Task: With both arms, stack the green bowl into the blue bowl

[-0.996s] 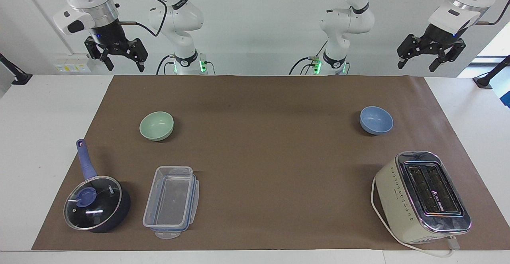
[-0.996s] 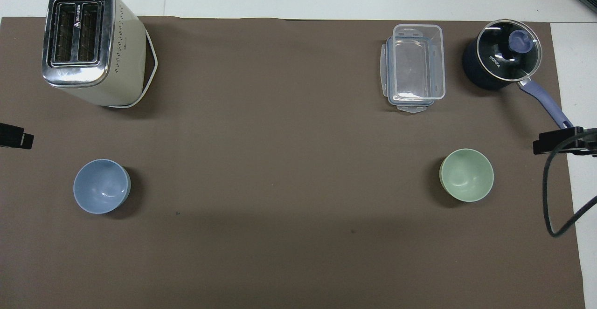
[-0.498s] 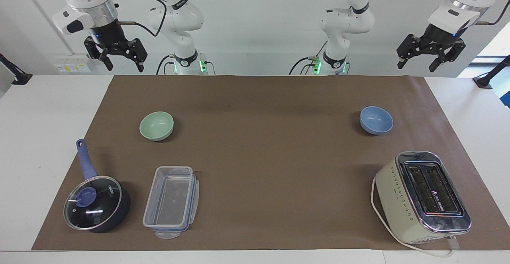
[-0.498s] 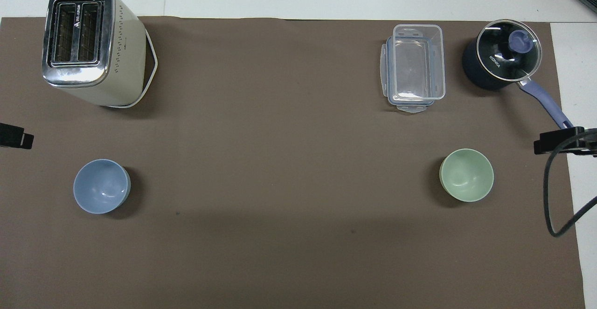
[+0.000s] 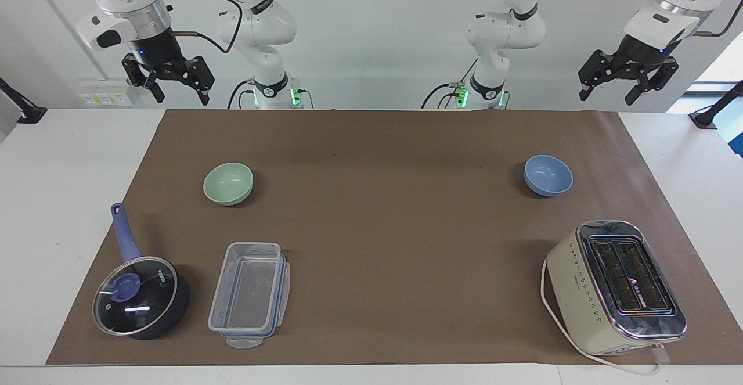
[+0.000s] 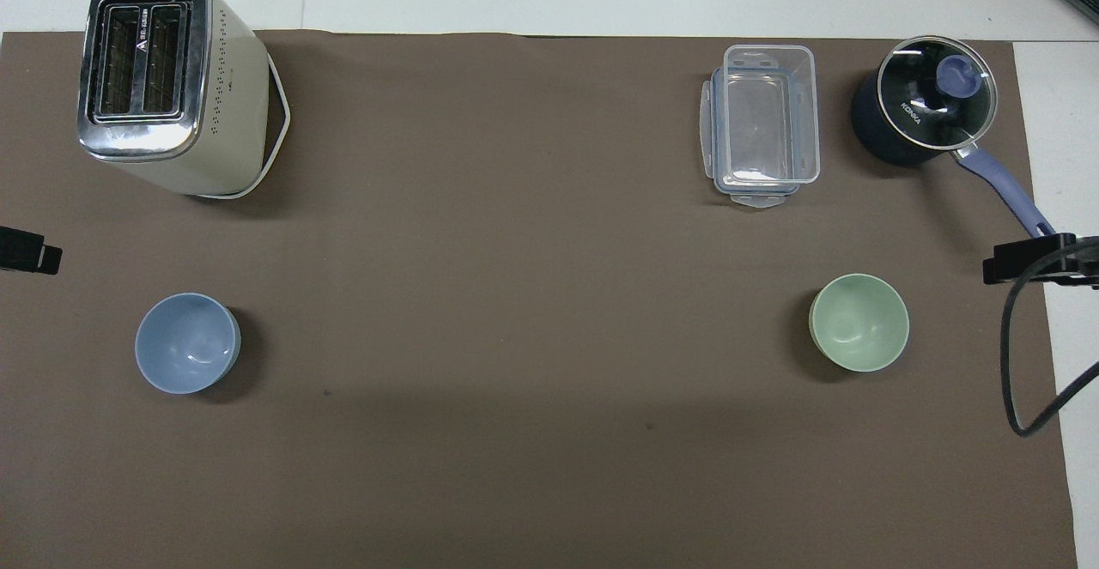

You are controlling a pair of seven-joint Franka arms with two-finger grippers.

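Facing view: right gripper [image 5: 178, 89] hangs high over the mat's [image 5: 383, 158] corner at the right arm's end, jaws spread wide, holding nothing. Left gripper [image 5: 607, 90] hangs likewise over the corner at the left arm's end, jaws apart and empty. Green bowl [image 5: 228, 183] sits upright on the mat, nearer the robots than the lidded saucepan [image 5: 141, 297] and clear plastic container [image 5: 249, 294]. Blue bowl [image 5: 548, 175] sits well apart from it, nearer the robots than the toaster [image 5: 616, 287].

Overhead view: green bowl [image 6: 859, 323] and blue bowl [image 6: 187, 354] both sit empty, with bare mat [image 6: 515, 294] between them.
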